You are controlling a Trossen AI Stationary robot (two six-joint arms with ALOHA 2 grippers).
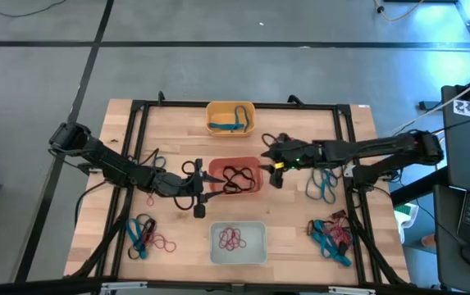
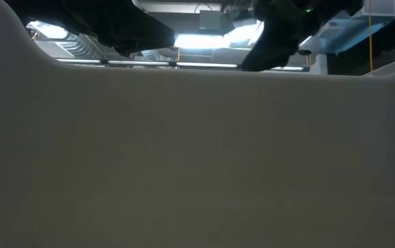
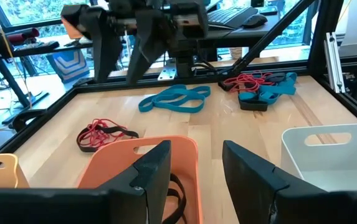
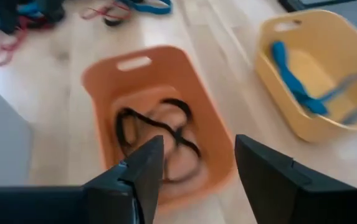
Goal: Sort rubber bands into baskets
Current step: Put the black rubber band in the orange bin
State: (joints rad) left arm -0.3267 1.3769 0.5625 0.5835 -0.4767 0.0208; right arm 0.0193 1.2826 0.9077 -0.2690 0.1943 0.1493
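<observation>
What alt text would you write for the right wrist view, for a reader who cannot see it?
The right gripper hangs open and empty over a red-orange basket holding black rubber bands. Beside it, a yellow-orange basket holds blue-teal bands; more loose bands lie on the wooden table.

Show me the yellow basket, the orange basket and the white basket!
yellow basket (image 1: 230, 107), high view, far rim.
orange basket (image 4: 134, 62), right wrist view, wall by the handle slot.
white basket (image 1: 239, 256), high view, near wall.
</observation>
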